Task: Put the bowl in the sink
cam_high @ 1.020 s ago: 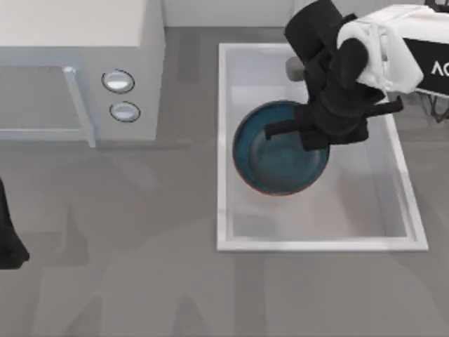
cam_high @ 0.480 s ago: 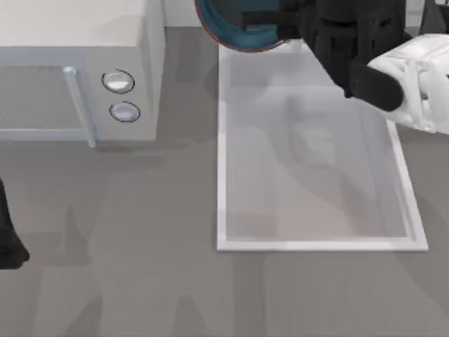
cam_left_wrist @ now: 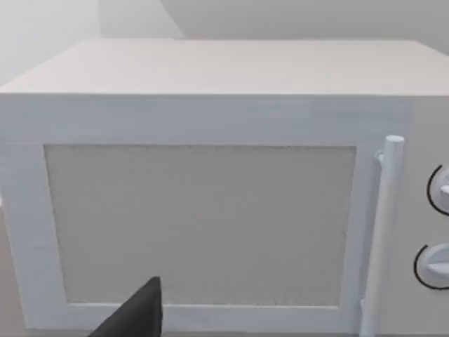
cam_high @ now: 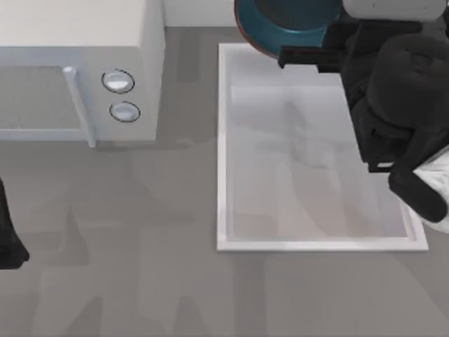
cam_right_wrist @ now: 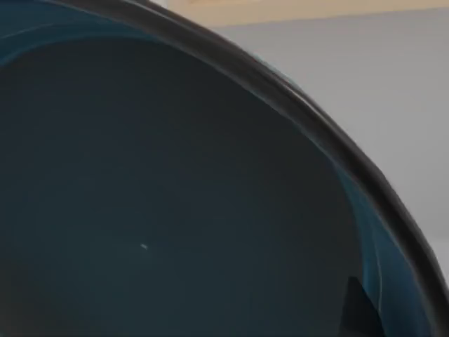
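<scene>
While right hand (cam_high: 309, 55) grips one bowl (cam_high: 280, 21), one sink (cam_high: 223, 140) sits below

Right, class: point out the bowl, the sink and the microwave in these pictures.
bowl (cam_high: 284, 20), top view, on its dark inside.
sink (cam_high: 223, 140), top view, on its left rim.
microwave (cam_left_wrist: 200, 225), left wrist view, on its door panel.

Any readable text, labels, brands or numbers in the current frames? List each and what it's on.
None can be read.
microwave: the door, handle and two round knobs carry no lettering or numbers.
sink: plain white, no marking.
bowl: teal, no print, held at the right claw.
left claw: plain dark, unmarked.
</scene>
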{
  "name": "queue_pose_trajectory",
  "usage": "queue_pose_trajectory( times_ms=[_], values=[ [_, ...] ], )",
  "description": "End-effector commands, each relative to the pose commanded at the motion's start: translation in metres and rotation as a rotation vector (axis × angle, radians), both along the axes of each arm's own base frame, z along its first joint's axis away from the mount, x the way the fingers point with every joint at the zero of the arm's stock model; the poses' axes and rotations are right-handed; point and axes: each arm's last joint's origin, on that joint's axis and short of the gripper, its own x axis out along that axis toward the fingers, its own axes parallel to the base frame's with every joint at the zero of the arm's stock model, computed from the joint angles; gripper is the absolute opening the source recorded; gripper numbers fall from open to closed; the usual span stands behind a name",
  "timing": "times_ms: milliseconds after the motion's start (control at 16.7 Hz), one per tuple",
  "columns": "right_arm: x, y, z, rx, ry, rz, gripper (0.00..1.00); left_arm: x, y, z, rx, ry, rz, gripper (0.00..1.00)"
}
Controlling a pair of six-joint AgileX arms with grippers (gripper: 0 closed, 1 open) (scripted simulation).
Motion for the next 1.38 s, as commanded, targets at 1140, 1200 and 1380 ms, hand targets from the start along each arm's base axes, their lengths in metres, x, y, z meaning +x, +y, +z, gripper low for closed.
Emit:
queue_pose_trajectory(
  times_ms=[1140, 1200, 1380],
  values=[
    [-0.007, 0.000, -0.121, -0.087, 0.021, -0.054, 0.00, 0.000, 0.000, 0.000, 0.000, 0.000, 0.000, 1.00],
    [-0.008, -0.001, -0.133, -0.084, 0.017, -0.053, 0.00, 0.000, 0.000, 0.000, 0.000, 0.000, 0.000, 1.00],
    [-0.014, -0.007, -0.164, -0.085, 0.020, -0.049, 0.00, 0.000, 0.000, 0.000, 0.000, 0.000, 0.000, 1.00]
  ],
)
